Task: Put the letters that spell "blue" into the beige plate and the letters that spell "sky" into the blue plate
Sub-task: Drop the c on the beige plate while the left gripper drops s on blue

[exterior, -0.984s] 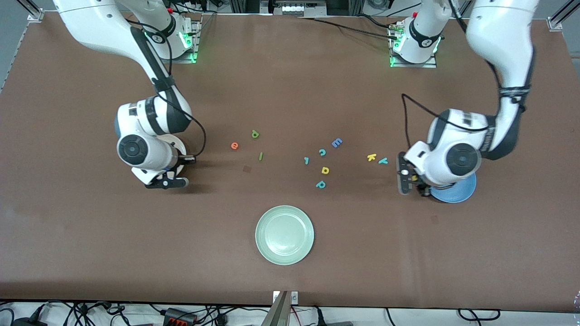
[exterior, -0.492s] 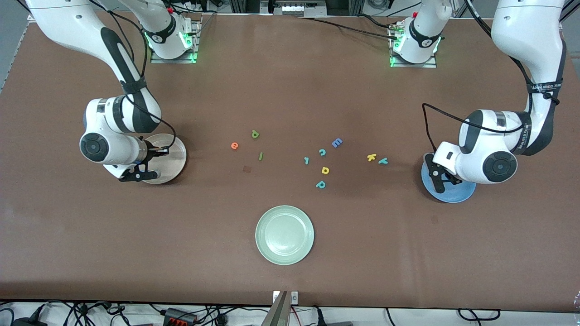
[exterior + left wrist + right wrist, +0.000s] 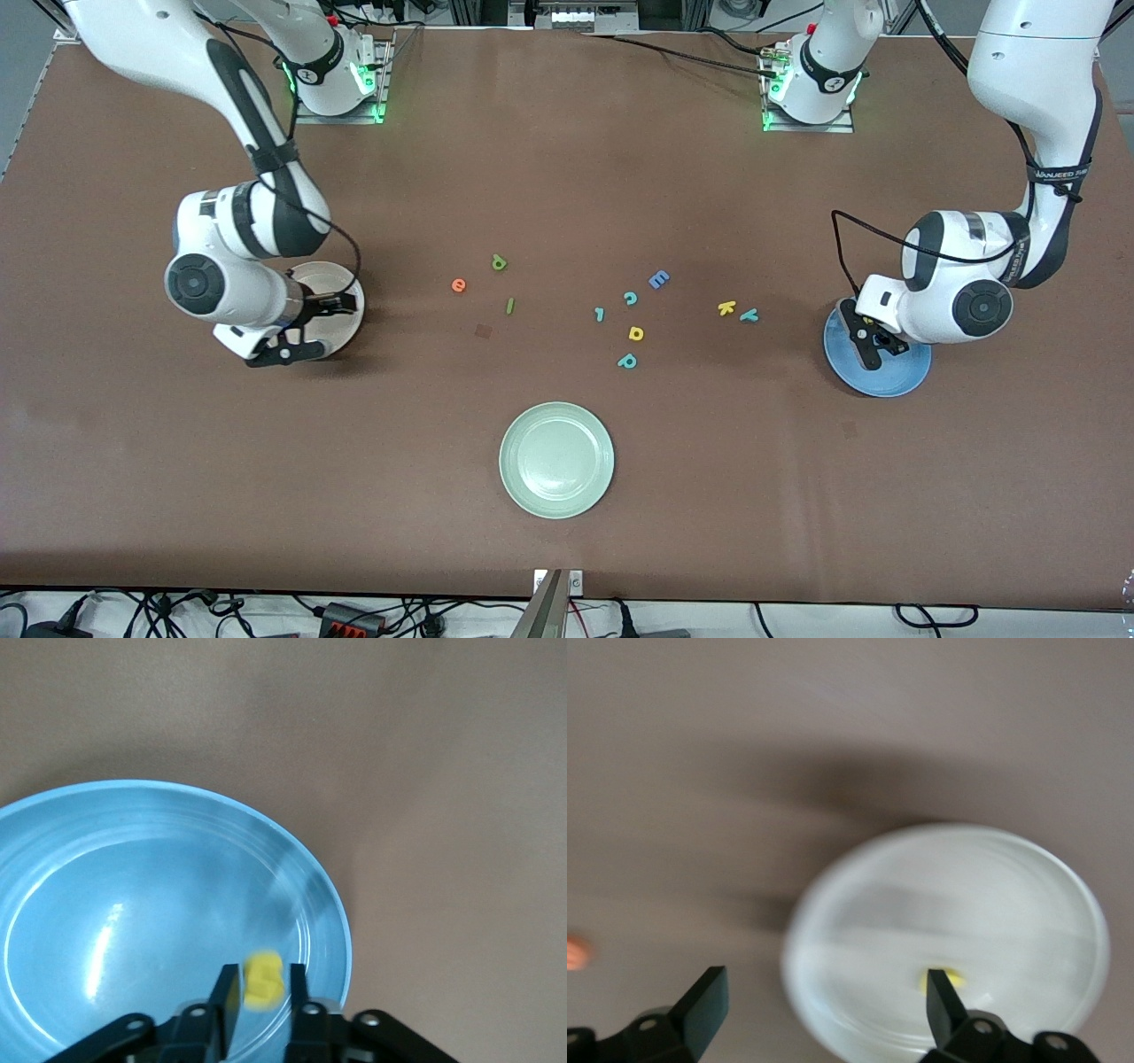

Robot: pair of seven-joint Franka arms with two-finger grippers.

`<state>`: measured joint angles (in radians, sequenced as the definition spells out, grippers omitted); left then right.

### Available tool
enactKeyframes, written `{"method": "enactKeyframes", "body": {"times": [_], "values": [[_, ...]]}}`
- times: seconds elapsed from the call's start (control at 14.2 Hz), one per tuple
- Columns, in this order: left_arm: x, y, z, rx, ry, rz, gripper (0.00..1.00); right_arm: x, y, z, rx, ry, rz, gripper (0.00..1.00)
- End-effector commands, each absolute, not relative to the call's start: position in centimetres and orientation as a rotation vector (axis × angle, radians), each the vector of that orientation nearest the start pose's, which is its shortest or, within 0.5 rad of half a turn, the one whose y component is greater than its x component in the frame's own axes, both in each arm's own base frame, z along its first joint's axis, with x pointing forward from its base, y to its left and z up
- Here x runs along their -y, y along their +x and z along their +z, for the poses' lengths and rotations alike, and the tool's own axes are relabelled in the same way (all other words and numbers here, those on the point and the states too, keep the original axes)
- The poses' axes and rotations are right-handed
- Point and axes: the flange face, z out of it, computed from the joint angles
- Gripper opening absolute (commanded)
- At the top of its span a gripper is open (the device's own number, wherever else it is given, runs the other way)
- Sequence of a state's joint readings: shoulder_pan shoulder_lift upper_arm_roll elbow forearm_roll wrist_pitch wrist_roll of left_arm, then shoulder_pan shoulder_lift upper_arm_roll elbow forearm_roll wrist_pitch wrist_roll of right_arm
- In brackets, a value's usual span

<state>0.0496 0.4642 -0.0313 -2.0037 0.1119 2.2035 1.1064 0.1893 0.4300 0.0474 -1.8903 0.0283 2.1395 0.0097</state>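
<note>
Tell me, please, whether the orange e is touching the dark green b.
Apart. The front view shows bare brown table between the orange e and the dark green b.

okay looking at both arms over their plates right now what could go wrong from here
1. The left gripper over the blue plate has the yellow s between barely parted fingers near the rim; it might stick, or bounce out.
2. The right gripper is wide open over the beige plate; the yellow u lies right by one finger and could get nudged.
3. The yellow k and teal y nearly touch, so grabbing one may shift the other.
</note>
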Motion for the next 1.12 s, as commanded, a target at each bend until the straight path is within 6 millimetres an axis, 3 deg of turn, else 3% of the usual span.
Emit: {"method": "enactKeyframes", "body": {"times": [0.0,0.21,0.42,0.49,0.7,0.91,1.05], "values": [[-0.3,57.2,24.0,-1.756,-2.642,0.346,1.00,-21.6,60.1,27.1,0.312,-3.057,0.261,1.00],[1.8,57.0,26.1,-1.655,-2.690,0.385,1.00,-26.5,59.0,26.2,0.165,-3.053,0.280,1.00],[6.6,57.3,26.6,-1.773,-2.620,0.338,1.00,-33.6,56.1,24.2,0.110,-3.072,0.239,1.00],[9.1,57.1,26.3,-1.871,-2.548,0.341,1.00,-35.5,55.3,23.5,0.072,-3.074,0.210,1.00],[17.4,56.0,25.6,-2.082,-2.257,0.282,1.00,-38.7,53.5,21.7,-0.022,-3.078,0.177,1.00],[20.0,55.2,23.4,-2.127,-2.215,0.254,1.00,-39.9,53.1,20.4,-0.080,-3.080,0.136,1.00],[21.6,54.6,22.1,-2.163,-2.188,0.245,0.99,-40.2,52.7,19.4,-0.070,-3.095,0.140,0.89]]}}
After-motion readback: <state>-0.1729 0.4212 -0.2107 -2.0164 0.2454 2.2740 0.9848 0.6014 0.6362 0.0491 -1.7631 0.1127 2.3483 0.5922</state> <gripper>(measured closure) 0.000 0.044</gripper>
